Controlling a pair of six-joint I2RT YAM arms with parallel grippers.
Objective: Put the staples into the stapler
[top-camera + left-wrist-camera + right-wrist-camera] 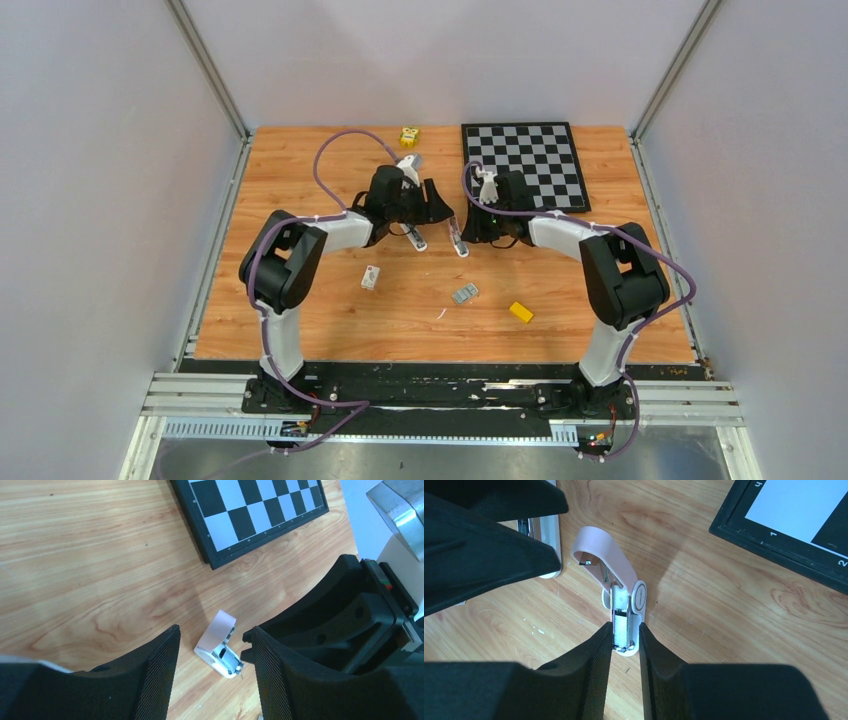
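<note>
The left gripper (215, 630) hangs with its fingers apart, holding nothing, close by the stapler (619, 597), which lies on the wooden table (300, 170) with its pink lid flipped up. The right gripper (625, 627) is closing on the stapler's white end, and the staples (464, 293) lie alone on the wood nearer the arm bases, a yellow block (520, 312) to their right. A checkerboard (525, 165) sits at the back right, and grey walls (100, 200) stand all around.

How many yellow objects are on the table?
2. One yellow object at the far edge, left of the chessboard; a yellow block right of the staples. Others may be hidden.
</note>
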